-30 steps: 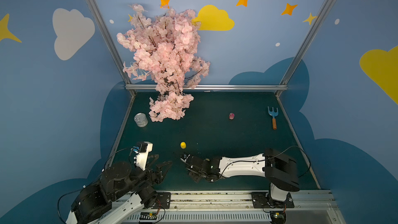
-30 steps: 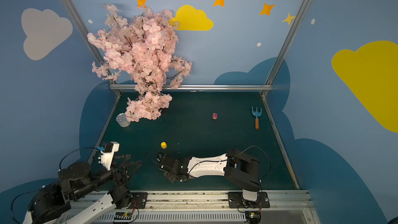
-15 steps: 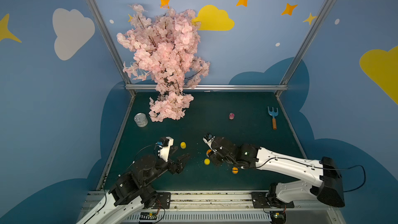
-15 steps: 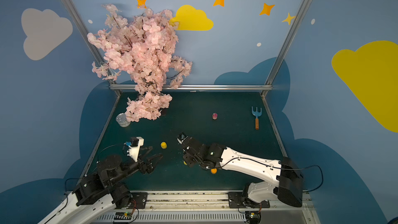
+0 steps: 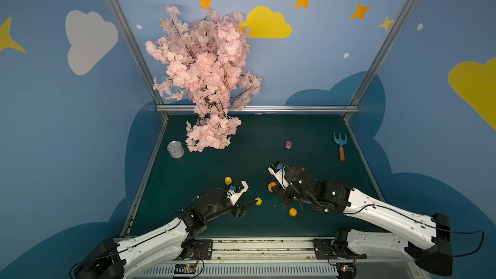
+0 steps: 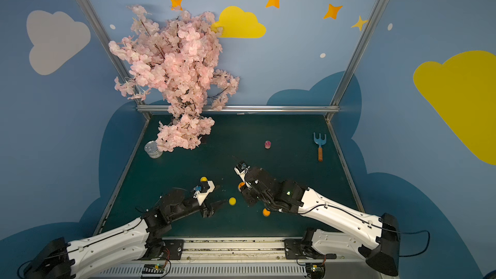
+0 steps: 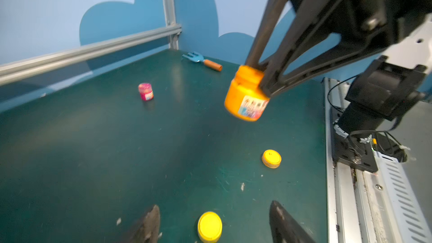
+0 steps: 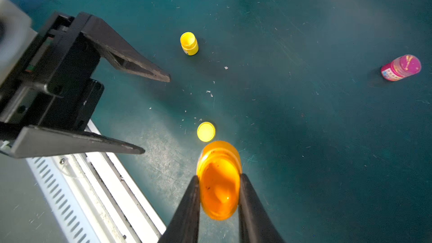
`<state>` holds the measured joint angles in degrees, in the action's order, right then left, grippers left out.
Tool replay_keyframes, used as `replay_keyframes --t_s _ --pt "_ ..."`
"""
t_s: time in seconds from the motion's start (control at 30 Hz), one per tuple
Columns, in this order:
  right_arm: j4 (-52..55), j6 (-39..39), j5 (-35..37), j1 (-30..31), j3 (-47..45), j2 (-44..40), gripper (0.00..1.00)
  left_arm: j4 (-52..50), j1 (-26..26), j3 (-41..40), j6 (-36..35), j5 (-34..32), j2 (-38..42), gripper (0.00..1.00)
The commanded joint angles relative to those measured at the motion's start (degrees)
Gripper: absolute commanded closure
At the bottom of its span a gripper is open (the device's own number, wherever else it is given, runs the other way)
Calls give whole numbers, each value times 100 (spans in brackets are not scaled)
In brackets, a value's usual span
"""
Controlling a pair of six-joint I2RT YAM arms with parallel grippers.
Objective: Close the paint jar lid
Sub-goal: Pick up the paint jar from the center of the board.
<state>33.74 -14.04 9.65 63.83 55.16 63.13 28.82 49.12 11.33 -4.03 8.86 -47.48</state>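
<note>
Right wrist view, Ana: what has the right gripper [image 8: 219, 177] got?

Ana: Its two fingers are clamped on the neck of the orange jar [image 8: 218, 183]. The jar has no lid on, and I look straight into its mouth at orange paint. In the left wrist view it hangs tilted, clear of the table [image 7: 93, 148], and a little blurred.

Ben: Where is it in the top views?

Ana: Lower middle of the frame in both top views, just right of centre.

Ben: And the lids?

Ana: The orange lid [image 5: 292, 212] lies flat on the table, below and right of the jar in the frame, close to the right arm. The yellow lid [image 5: 258, 201] lies flat to the jar's lower left, between the two grippers.

Ben: The left gripper?

Ana: The left gripper [image 7: 214, 206] has its fingers spread wide and holds nothing. In the left wrist view the yellow lid shows between the fingertips. In the right wrist view the tips stop short of it.

Ben: Anything else on the table?

Ana: The yellow jar [image 5: 228, 180] stands upright, up and left of the left gripper. A pink jar [image 5: 288, 144] stands mid-table. A blue rake [image 5: 340, 146] lies near the right edge, and a tin can [image 5: 175, 149] sits at the left beside the pink blossom tree [image 5: 206, 76]
</note>
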Motion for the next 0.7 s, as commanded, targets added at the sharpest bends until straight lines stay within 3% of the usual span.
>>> replay_keyframes --t_s 0.0,0.3,0.67 --pt "-117 25 -380 -4 151 62 73 707 27 171 -1092 414 -148 27" --pt "-281 68 -901 3 398 260 73 725 29 114 -1623 682 -288 27" --pt "-500 68 -807 191 505 317 73 670 30 488 -961 547 -593 31"
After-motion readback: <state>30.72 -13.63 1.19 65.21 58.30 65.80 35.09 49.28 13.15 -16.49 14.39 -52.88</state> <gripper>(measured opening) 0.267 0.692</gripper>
